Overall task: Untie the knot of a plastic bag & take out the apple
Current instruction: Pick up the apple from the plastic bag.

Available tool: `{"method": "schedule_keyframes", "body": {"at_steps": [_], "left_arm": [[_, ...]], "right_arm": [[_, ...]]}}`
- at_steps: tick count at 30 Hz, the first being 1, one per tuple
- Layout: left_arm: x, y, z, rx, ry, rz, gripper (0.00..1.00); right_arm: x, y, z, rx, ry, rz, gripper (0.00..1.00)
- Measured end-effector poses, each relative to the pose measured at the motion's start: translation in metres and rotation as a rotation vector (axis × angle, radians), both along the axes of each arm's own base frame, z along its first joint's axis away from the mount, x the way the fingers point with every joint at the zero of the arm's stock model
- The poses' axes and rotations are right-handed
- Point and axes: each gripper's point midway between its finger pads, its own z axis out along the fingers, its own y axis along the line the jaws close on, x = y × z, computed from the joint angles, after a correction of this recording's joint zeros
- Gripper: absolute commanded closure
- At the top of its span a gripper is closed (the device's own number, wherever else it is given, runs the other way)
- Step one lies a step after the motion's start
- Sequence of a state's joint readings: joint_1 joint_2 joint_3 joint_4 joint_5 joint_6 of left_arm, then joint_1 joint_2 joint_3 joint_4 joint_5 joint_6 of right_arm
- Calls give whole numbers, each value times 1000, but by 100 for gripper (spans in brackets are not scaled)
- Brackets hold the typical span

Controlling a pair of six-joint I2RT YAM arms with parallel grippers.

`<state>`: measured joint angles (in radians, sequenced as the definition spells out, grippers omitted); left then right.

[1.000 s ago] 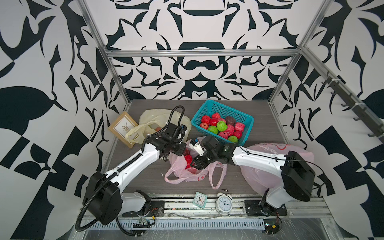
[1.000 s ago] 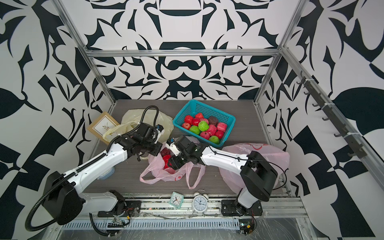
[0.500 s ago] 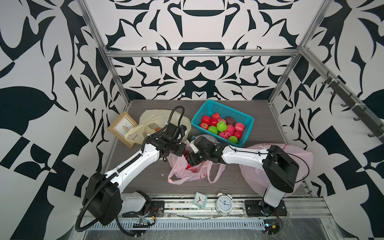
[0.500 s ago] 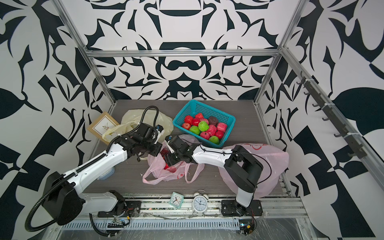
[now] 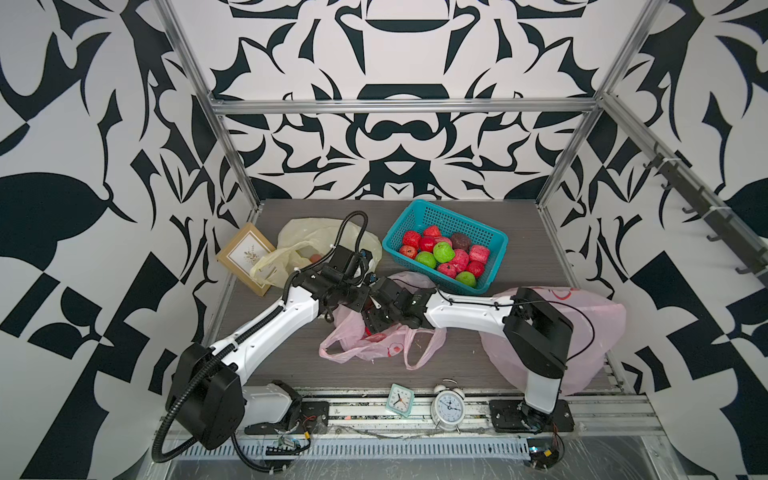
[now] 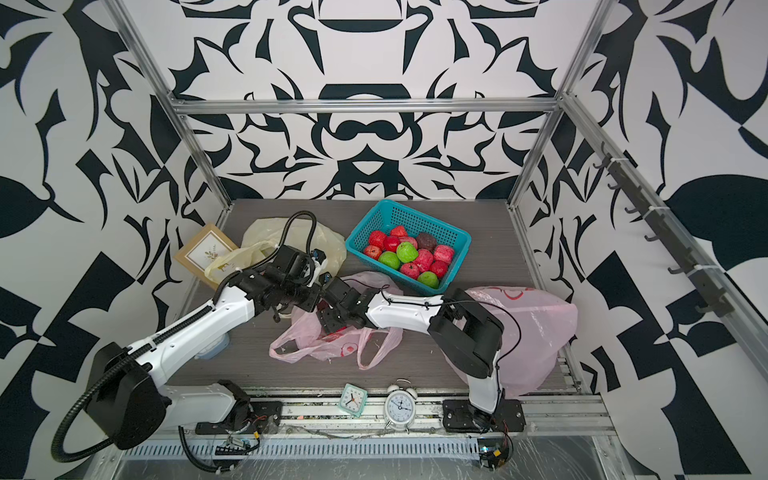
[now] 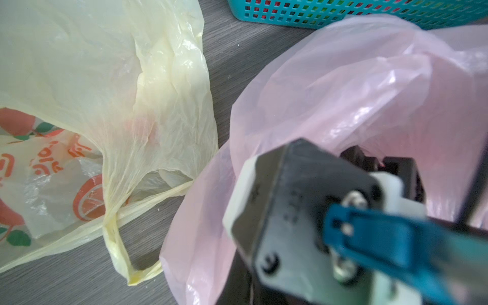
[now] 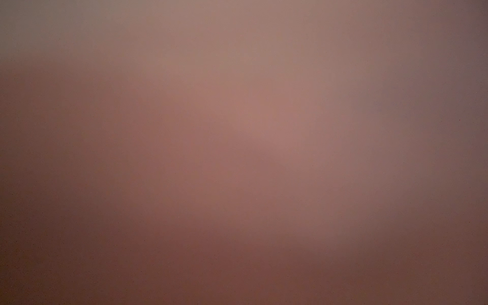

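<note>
A pink plastic bag (image 5: 353, 347) (image 6: 299, 345) lies in the middle of the table, its two handle loops spread apart towards the front. My left gripper (image 5: 359, 296) is at the bag's far rim and is shut on it, lifting the mouth (image 7: 343, 79) open. My right gripper (image 5: 374, 321) (image 6: 330, 319) reaches into that mouth; its jaws are hidden by plastic. Its wrist (image 7: 303, 211) fills part of the left wrist view. A red apple (image 5: 374, 335) shows through the plastic just under the right gripper. The right wrist view is only a pinkish-brown blur.
A teal basket (image 5: 492, 245) of red and green fruit stands behind the bag. At the back left lie a yellow bag (image 5: 316, 232) (image 7: 92, 79) and a picture frame (image 5: 245, 257). A large pink bag (image 5: 594, 324) lies right. Two clocks (image 5: 401, 399) (image 5: 446, 405) stand at the front edge.
My right arm has pushed left, deeper into the pink bag, and its elbow has swung towards the middle. The left arm and the bag's rim have stayed put.
</note>
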<state>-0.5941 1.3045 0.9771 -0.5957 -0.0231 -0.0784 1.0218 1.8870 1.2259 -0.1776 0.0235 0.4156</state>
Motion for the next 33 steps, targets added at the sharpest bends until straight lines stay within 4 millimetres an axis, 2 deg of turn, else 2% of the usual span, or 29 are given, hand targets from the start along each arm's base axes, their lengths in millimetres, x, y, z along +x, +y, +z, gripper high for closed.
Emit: {"method": "schedule_keyframes", "body": {"at_steps": [6, 9, 14, 20, 26, 28, 30, 33], "left_arm": [[3, 3, -1, 4, -5, 13, 94], [3, 3, -2, 3, -9, 12, 94], [3, -4, -2, -11, -21, -15, 94], [-1, -9, -5, -8, -27, -45, 94], [-7, -17, -9, 26, -38, -93, 94], [-8, -19, -12, 38, -37, -103, 94], [-8, -18, -13, 45, -39, -102, 93], [-7, -18, -13, 49, -45, -102, 93]], "right_arm": [[5, 3, 0, 5, -9, -19, 46], [9, 1, 2, -3, -32, -40, 60], [13, -20, 6, -48, -103, -91, 69], [18, -54, 16, -105, -177, -160, 70], [32, -74, 22, -121, -207, -220, 70], [34, -79, 20, -126, -203, -230, 65], [36, -82, 19, -126, -195, -236, 55], [39, -84, 18, -121, -184, -237, 51]]}}
